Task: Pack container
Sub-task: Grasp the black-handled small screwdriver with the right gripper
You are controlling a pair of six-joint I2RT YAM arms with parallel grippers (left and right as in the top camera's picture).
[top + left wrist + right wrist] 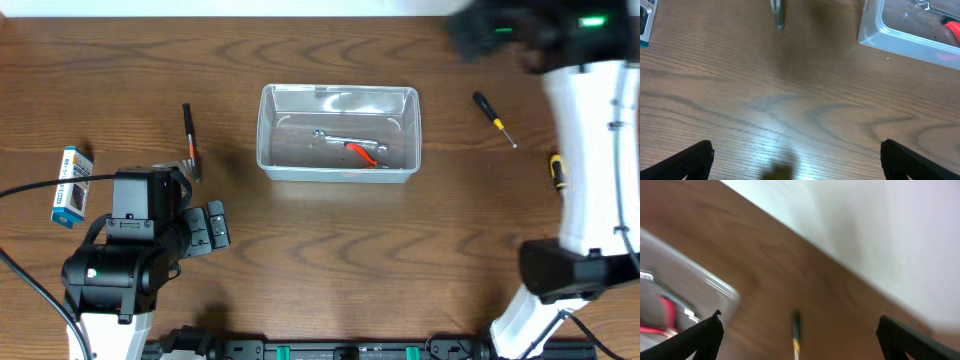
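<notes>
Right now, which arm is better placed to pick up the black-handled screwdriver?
Right: the right gripper, open, hovers near the screwdriver; the left gripper sits on the container's far side.

The table (330,250) is brown wood with strong dark grain, smooth, with a soft sheen that catches pale glare; the container (266,130) is clear plastic, glossy, with bright highlights along its thick rim; inside it the wrench (338,137) is bare shiny metal, and the tool beside it has a smooth red handle (362,153); the screwdriver (493,117) pairs a dark handle with a thin metal shaft; the small box (71,186) looks like printed card; the right arm (595,150) wears a smooth white shell.
</notes>
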